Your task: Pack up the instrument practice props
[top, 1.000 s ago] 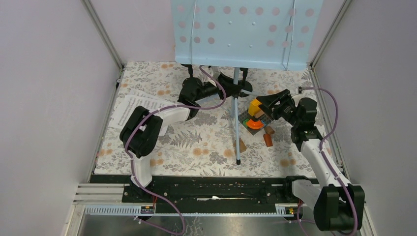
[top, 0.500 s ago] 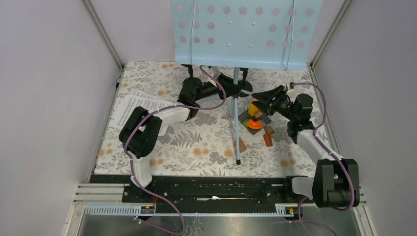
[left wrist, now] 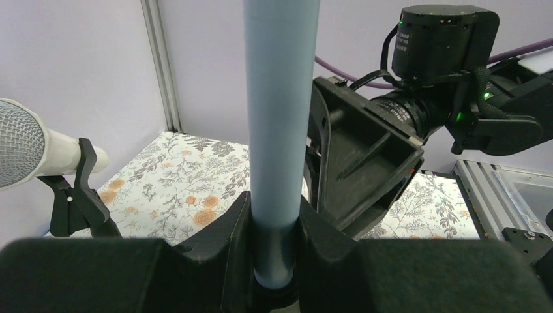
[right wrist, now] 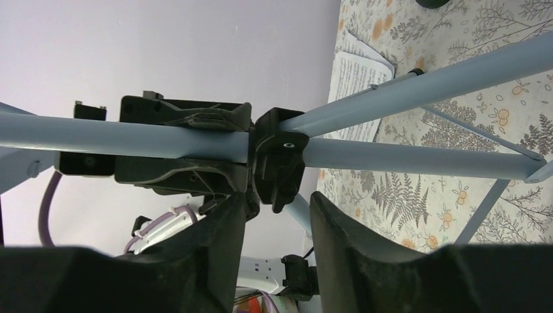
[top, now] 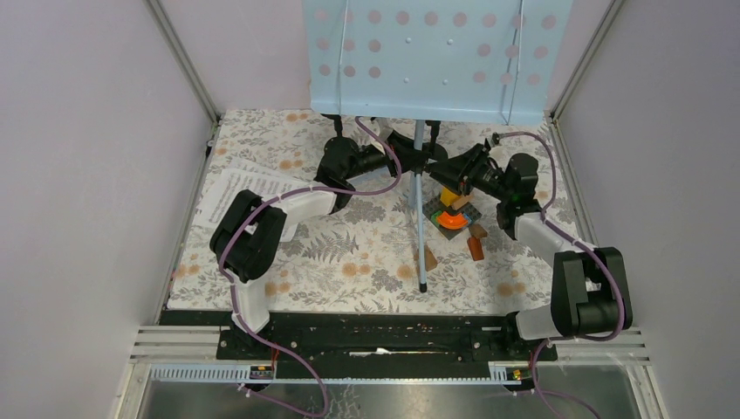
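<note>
The rack (top: 436, 57) stands upright on the table (top: 349, 253), its pole (left wrist: 280, 130) clamped between the fingers of my left end effector (left wrist: 275, 251). My right end effector (right wrist: 277, 212) faces it from the other side, jaws parted around the black hub (right wrist: 282, 153) where the legs meet. A microphone (left wrist: 23, 153) in its holder (left wrist: 72, 205) sits left of my left end effector. Sheet pages (right wrist: 358, 68) lie on the left side of the table.
</note>
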Available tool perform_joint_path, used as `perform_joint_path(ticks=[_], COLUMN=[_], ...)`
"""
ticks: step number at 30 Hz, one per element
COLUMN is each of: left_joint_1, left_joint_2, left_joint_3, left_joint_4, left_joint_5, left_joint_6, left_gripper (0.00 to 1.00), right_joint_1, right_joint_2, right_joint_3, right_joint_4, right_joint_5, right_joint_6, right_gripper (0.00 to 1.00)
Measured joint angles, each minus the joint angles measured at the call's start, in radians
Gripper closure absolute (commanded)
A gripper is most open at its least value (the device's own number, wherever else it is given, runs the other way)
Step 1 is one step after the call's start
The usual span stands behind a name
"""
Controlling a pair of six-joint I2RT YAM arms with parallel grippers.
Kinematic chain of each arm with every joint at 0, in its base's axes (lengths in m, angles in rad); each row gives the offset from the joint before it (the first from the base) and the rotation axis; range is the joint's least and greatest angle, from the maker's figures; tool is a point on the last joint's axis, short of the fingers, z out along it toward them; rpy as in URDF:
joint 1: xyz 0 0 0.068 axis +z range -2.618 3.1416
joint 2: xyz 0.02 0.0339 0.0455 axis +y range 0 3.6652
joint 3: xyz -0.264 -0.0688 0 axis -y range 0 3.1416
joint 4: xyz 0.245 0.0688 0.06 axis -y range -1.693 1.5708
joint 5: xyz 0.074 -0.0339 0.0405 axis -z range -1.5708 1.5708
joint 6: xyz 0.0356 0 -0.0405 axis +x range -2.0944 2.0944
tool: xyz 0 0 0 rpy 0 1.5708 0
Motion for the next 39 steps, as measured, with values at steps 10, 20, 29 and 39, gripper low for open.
perform_joint_path(ticks=[10, 20, 29, 39], left_joint_1=[-0.001, -0.002, -0.001, 0.002], left_joint_2=[0.0, -0.016, -0.021, -0.03], left_joint_3=[-0.002, -0.012, -0.016, -0.021], left_joint_4=[0.005, -0.026, -0.027, -0.038], left_joint_5=[-0.002, -0.01, -0.006, 0.012], left_joint_6=[-0.001, 0.029, 0.03, 0.03], left_gripper=[1.0, 1.0, 1.0, 1.0], right_joint_1=[0.016, 0.018, 0.089, 0.175], right_joint_2=[0.116, 0.191, 0.043, -0.039], right_joint_3=[-0.003, -0.007, -0.05, -0.119], right_joint_4=[0.17, 0.356, 0.227, 0.286], right_joint_5=[-0.031, -0.068, 0.119, 0.231], right_joint_6=[0.069, 0.145, -0.292, -0.941], right_gripper=[0.7, 0.97, 1.0, 1.0])
